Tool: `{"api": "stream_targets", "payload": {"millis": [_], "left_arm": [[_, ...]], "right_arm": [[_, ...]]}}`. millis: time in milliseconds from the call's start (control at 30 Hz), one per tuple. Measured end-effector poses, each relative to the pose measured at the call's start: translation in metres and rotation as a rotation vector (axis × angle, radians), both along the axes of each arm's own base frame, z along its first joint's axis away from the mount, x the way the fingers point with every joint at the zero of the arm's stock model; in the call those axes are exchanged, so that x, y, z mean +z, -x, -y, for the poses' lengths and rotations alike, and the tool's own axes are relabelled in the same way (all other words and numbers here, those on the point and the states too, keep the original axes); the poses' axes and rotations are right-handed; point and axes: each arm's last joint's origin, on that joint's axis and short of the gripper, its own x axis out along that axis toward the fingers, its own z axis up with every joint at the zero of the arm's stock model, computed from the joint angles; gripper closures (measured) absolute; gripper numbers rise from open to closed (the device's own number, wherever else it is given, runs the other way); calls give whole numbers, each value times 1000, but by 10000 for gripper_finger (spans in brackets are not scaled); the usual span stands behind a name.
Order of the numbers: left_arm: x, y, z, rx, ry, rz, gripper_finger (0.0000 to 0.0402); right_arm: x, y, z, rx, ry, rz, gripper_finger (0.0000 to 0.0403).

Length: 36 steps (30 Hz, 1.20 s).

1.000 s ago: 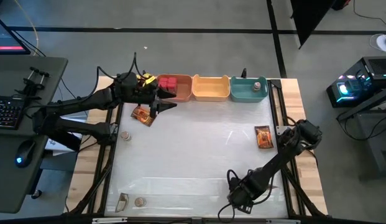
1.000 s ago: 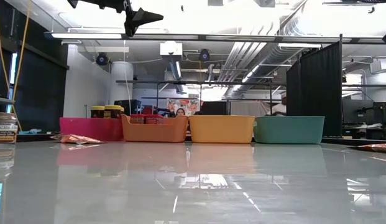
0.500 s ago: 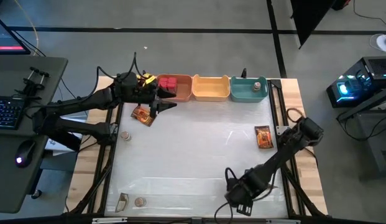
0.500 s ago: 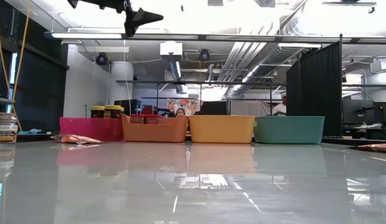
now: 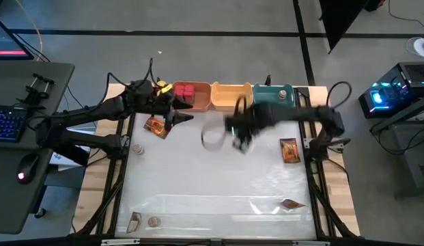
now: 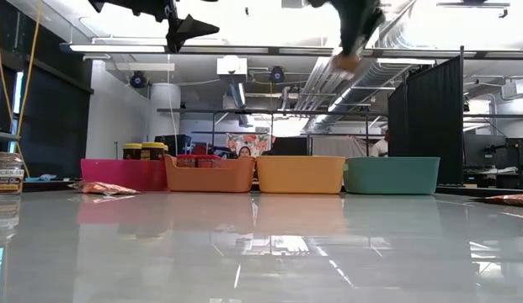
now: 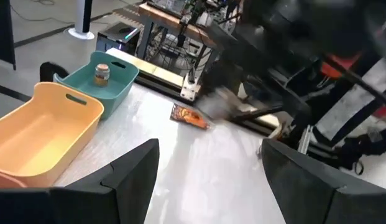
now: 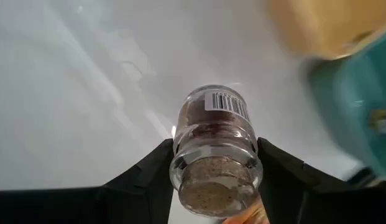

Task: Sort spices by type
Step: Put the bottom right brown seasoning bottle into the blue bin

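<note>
The counter [image 6: 261, 252] has a glossy white top that mirrors the ceiling lights, edged in pale bare wood [image 5: 338, 178]. The bins [image 6: 300, 174] look like smooth matt plastic. The jar [image 8: 215, 143] is clear glass, its grey-brown lid speckled and dull.

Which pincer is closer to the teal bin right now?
Right. The right pincer, shut on a grey-lidded jar, is over the table in front of the yellow bin; the left pincer hovers near the red bin, farther away.
</note>
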Motion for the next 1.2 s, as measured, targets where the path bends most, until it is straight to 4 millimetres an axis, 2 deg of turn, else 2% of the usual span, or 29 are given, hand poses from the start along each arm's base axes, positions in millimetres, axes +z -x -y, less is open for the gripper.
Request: {"api": "stream_targets", "payload": {"millis": [100,267,333,433,567,833,1033,1200], "left_arm": [[-2,1,0,-4,-3,-25,133],[-4,1,0,4,3,-46,133],[-5,1,0,7,1,-48,133],[-5,1,-1,43,-15,-54,133],[-5,2,-4,158,-28,-63,133],[-4,6,-16,292,-57,-62,133],[5,11,-33,345,-160,8,133],[9,18,-46,346,-167,56,133]], "right_arm": [[-4,7,63,-110,31,-42,223],[-26,44,157,-310,22,-155,223],[-38,63,187,-372,-7,-205,223],[-59,89,216,-405,-70,-225,223],[-83,119,234,-447,-115,-178,223],[-106,166,241,-615,-177,-155,223],[-117,174,254,-793,-153,-16,223],[-126,183,256,-916,-161,-6,223]]}}
